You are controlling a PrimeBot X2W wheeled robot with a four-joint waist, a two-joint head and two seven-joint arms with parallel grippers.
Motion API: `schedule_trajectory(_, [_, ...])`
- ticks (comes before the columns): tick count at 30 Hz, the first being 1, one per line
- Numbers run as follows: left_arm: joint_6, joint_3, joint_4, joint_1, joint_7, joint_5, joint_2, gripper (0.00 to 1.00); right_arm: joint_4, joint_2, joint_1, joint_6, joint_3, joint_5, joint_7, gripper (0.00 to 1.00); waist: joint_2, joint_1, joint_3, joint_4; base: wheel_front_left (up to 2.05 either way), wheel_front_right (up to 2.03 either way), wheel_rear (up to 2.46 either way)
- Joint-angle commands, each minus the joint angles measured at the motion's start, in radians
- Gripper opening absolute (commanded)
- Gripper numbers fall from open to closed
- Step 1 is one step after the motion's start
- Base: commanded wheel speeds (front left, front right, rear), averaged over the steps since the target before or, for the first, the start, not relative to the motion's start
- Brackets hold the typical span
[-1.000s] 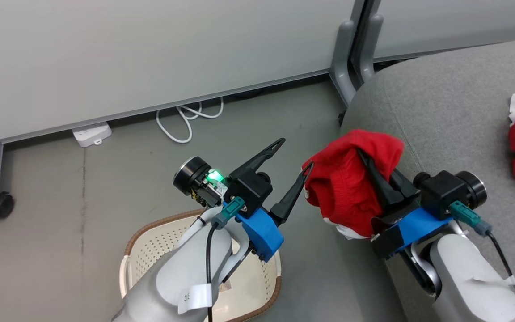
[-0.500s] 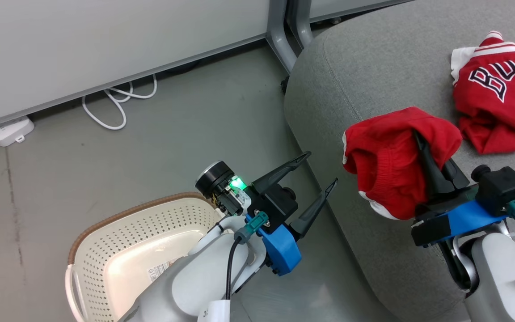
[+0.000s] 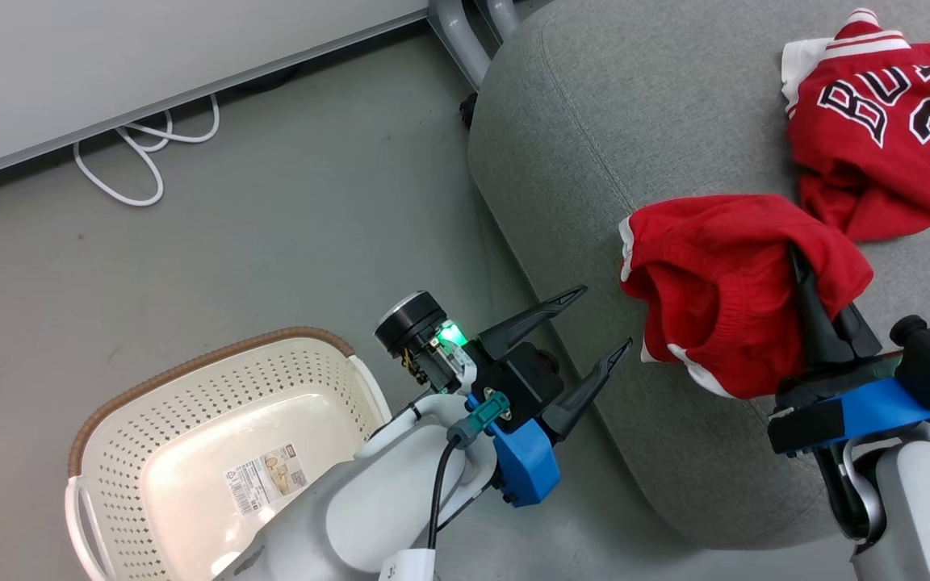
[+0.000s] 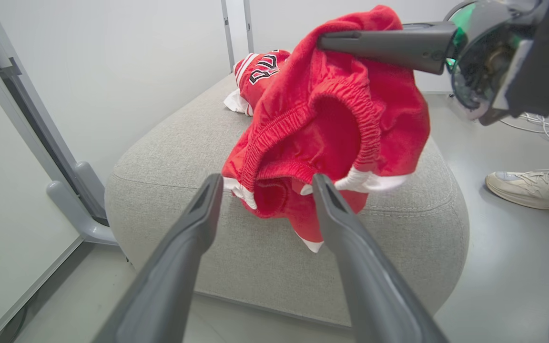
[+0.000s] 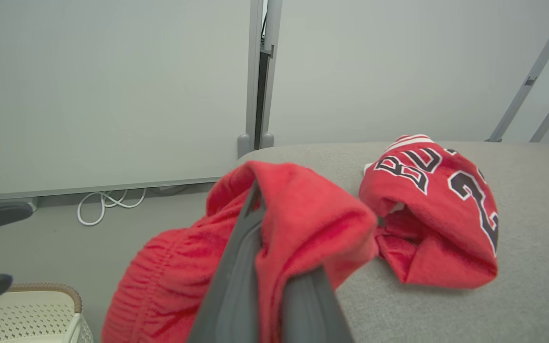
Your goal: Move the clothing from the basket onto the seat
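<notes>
Two dark fingers of the right gripper [image 3: 802, 282] pressed together, clamped on the red shorts [image 3: 715, 282]. Shorts draped over those fingers above the front part of the grey seat [image 3: 594, 121], elastic waistband and white trim sagging on the side toward the left gripper [image 3: 605, 316]; touching the cushion or not, cannot tell. Left gripper spread wide, holding nothing, just beside the shorts and apart from them, between seat and basket [image 3: 190, 367]. Red jersey [image 3: 869, 129] crumpled on the seat just beyond the shorts. Basket on the floor, well apart from the shorts, with a paper label on its bottom.
</notes>
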Motion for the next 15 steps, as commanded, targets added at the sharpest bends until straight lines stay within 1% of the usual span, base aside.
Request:
schedule_trajectory(1, [-0.002,0.0,0.003,-0.013,-0.003,-0.006,0.001,1.0,-0.007,0.006,0.002,0.0,-0.003,-0.005,0.0,0.0,0.0,-0.0001,0.002,-0.002,0.0,0.0,0.0])
schedule_trajectory(7, [-0.002,0.001,-0.005,-0.021,-0.003,-0.011,0.001,1.0,-0.024,0.005,-0.034,0.0,-0.005,-0.015,-0.001,0.0,0.0,-0.0001,0.003,-0.002,0.0,0.0,0.0])
schedule_trajectory(11, [-0.002,0.01,-0.011,-0.026,-0.003,-0.006,0.003,1.0,-0.042,-0.022,-0.091,0.0,-0.005,-0.018,-0.001,0.0,0.0,-0.0001,0.011,0.0,0.0,0.0,0.0])
schedule_trajectory(15, [-0.001,0.02,-0.013,-0.036,-0.003,0.004,0.013,1.0,-0.069,-0.064,-0.184,0.0,-0.029,-0.019,0.0,0.0,0.0,-0.0001,0.037,0.006,0.0,0.0,0.0])
